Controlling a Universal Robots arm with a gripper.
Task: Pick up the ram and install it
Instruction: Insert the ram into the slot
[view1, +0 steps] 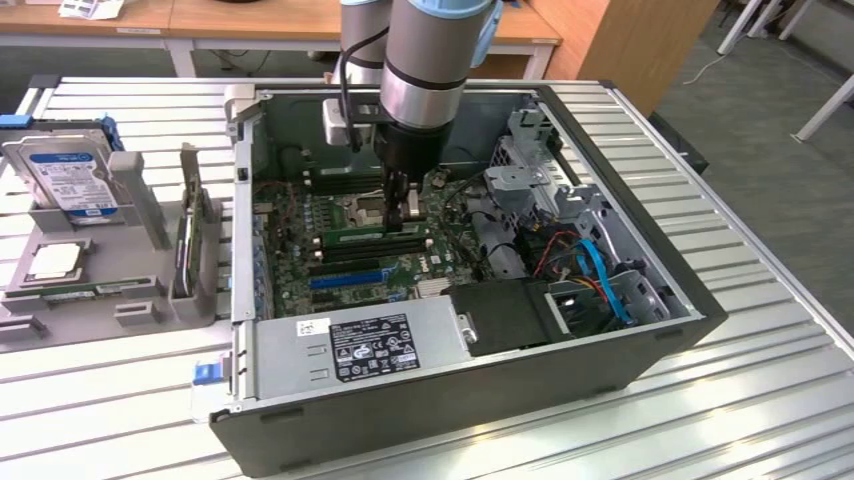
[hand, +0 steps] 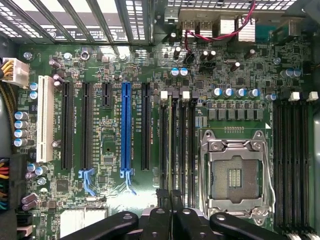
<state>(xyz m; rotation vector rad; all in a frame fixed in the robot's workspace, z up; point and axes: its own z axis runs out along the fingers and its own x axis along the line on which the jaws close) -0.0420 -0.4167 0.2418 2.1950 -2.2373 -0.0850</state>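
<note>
Gripper (view1: 400, 222) is sitting inside the open PC case (view1: 467, 420), centre of the exterior view, over the memory slots. Its jaws are closing narrow on the ram (view1: 367, 238). The ram is standing on edge in a motherboard slot, a thin green strip between the black slots. In the wrist view the gripper (hand: 170, 197) is straddling one end of the ram (hand: 170, 145), and how deep it is seating is not showing.

Writing:
- The power supply (view1: 360, 345) at the case's lower edge is carrying a black-and-white label, print too small to read.
- The hard drive (view1: 60, 170), at the exterior view's upper left, is showing a blue-white label, also illegible.
- White silkscreen is running beside the blue PCIe slot (hand: 125, 125) and its black neighbours, not legible.

Hard to make out:
- The arm (view1: 420, 60) is getting cut off by the top edge and is covering part of the board behind it.
- The CPU socket (hand: 235, 177) is standing open, with its far end hiding behind the gripper body.
- The green expansion card (view1: 194, 235) is standing edge-on in the grey fixture (view1: 127, 185), face not visible.

The case is resting on a ribbed metal table (view1: 747, 400). Wooden desks (view1: 267, 15) are standing behind it, and grey floor (view1: 774, 150) is showing at the exterior view's right.
</note>
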